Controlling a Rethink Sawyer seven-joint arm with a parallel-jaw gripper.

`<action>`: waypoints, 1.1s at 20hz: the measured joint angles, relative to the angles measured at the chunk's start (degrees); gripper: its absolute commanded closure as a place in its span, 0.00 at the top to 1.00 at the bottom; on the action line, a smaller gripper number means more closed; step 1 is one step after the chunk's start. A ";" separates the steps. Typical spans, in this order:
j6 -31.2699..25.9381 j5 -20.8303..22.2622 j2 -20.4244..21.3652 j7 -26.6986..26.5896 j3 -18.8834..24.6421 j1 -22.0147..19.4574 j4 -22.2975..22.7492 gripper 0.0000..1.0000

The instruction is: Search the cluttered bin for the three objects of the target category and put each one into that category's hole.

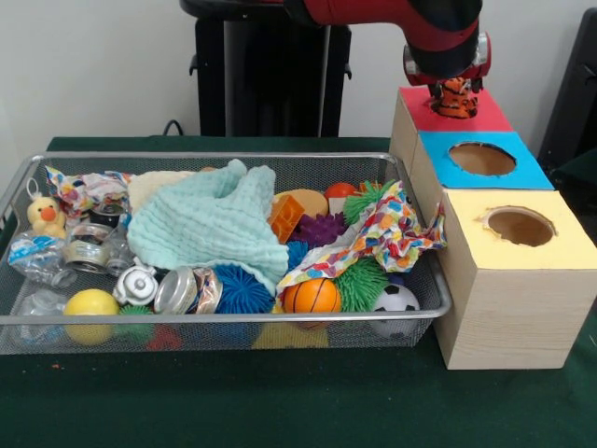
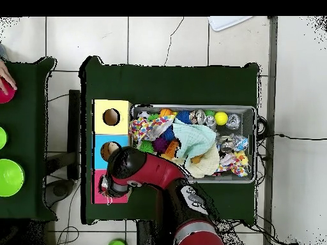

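My gripper (image 1: 455,86) hangs over the far end of the wooden box and is shut on the orange black-striped tiger (image 1: 455,99). The tiger sits low over the red-topped face (image 1: 490,116) and hides its hole. In the overhead view the arm's head (image 2: 121,171) covers the gripper and most of the red top (image 2: 97,193). The wire mesh bin (image 1: 224,318) lies left of the box. The yellow duck (image 1: 45,217) sits at its left end. A cream soft thing (image 1: 154,187) shows partly from under a teal cloth (image 1: 210,224).
The blue-topped hole (image 1: 481,159) and the yellow-topped hole (image 1: 520,226) are open. The bin holds spiky balls, crushed cans, a small basketball (image 1: 312,296), a soccer ball (image 1: 396,299) and a patterned cloth (image 1: 387,233). A person's hand (image 2: 6,80) and green bowls (image 2: 9,177) are at the overhead view's left edge.
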State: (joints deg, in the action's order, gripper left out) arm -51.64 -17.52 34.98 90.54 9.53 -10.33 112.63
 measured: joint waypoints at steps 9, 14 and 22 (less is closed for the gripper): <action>-1.09 0.62 4.76 0.00 -0.01 -1.07 0.02 1.00; -2.18 0.65 7.34 0.00 -0.01 -2.08 0.03 1.00; -2.21 0.74 10.40 0.00 -0.02 -3.00 -0.44 1.00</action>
State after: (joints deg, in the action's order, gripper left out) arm -53.85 -16.77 45.38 90.54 9.51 -13.33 112.19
